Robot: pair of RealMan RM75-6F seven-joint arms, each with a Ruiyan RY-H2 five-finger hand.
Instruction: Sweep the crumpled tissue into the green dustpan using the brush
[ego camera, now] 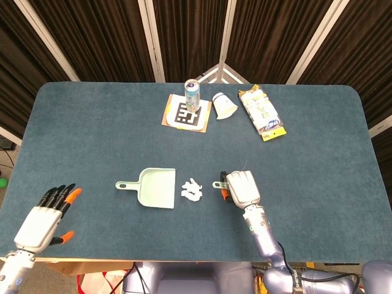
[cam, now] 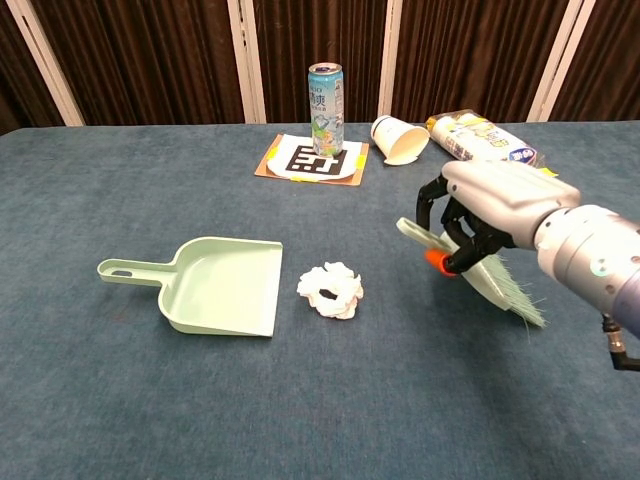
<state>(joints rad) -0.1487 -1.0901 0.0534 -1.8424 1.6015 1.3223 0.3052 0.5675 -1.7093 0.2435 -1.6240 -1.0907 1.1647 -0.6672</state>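
Observation:
The crumpled white tissue [ego camera: 192, 189] [cam: 331, 289] lies on the blue table between the dustpan and my right hand. The pale green dustpan [ego camera: 155, 187] [cam: 222, 284] rests flat just left of it, mouth toward the tissue, handle pointing left. My right hand [ego camera: 241, 187] [cam: 495, 211] grips the green brush [cam: 483, 274] lifted off the table, right of the tissue; bristles hang down to the right in the chest view. In the head view the hand hides most of the brush; only its handle tip [ego camera: 217, 184] shows. My left hand [ego camera: 48, 216] hovers open at the table's front left corner.
At the back stand a drink can [ego camera: 192, 95] [cam: 325, 96] on a marker card [ego camera: 187, 114], a tipped paper cup [ego camera: 224, 106] [cam: 397, 140] and a snack packet [ego camera: 261, 113] [cam: 483, 143]. The table's front edge runs close below my left hand.

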